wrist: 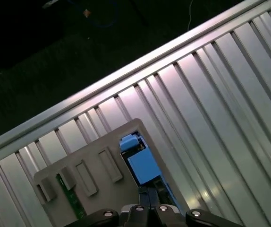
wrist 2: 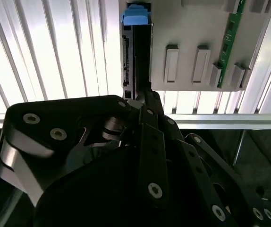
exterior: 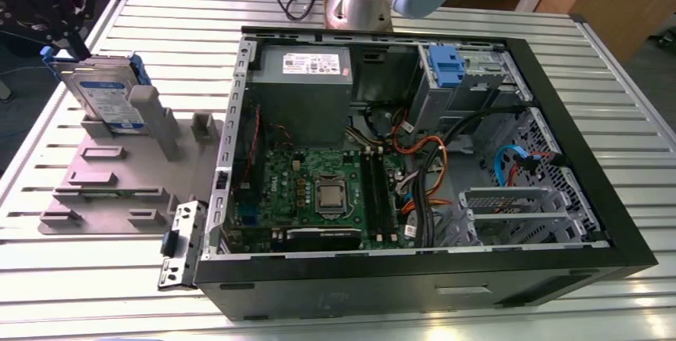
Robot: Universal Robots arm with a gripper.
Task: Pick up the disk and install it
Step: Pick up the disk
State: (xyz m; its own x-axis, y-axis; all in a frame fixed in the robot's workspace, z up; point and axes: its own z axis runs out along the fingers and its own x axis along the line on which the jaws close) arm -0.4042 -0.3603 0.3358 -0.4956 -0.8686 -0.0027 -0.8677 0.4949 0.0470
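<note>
Slatted table, disk upright in grey holder near edge

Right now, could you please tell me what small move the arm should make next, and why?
Probably a short, straight lift, once the hold is confirmed: the gripper sits at the top edge of the disk, which stands on edge in the grey holder, so sideways motion might jam it.
</note>
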